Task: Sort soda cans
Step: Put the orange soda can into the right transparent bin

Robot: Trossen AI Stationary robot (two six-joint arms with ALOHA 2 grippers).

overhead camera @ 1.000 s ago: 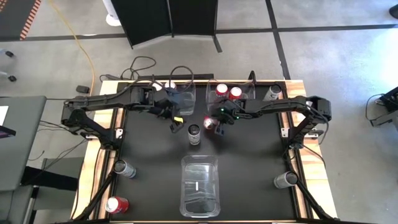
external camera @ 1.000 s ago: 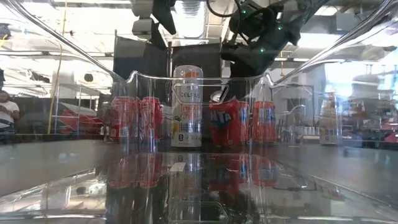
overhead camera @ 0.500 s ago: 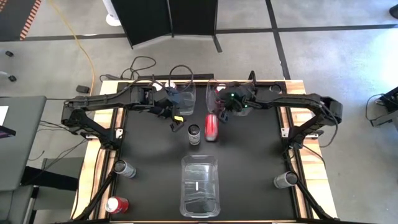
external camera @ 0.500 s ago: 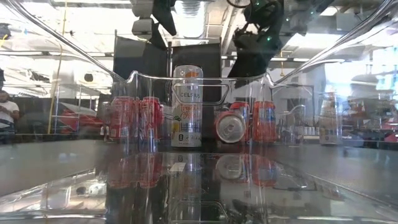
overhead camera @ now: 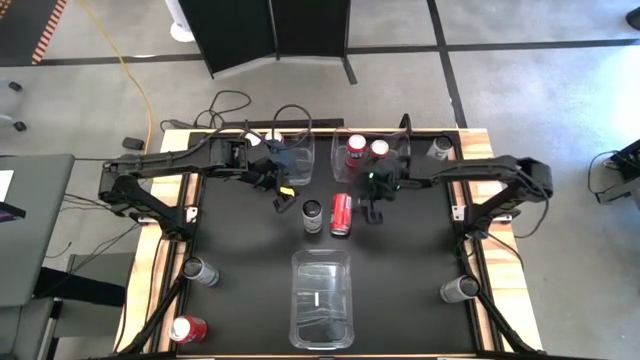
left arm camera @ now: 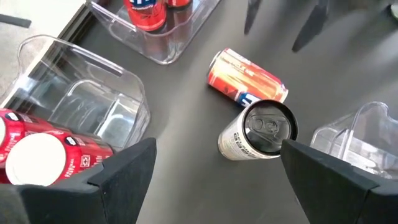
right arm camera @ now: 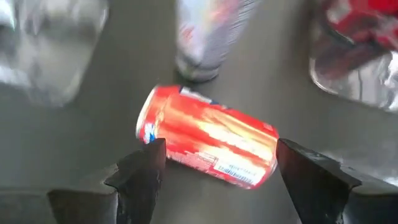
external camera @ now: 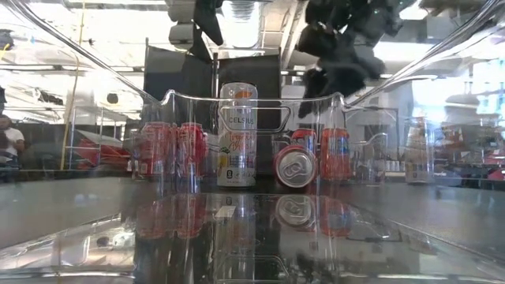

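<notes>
— Where is the red soda can (overhead camera: 342,214)?
— On its side on the black mat, beside the upright tall grey can (overhead camera: 312,213).
— The right gripper (overhead camera: 375,205)?
— Just beside it, fingers spread, holding nothing. The left gripper (overhead camera: 283,196) waits nearby, fingers spread too.

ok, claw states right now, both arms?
Left claw: open, holding nothing.
Right claw: open, above the fallen red can, not gripping it.
</notes>
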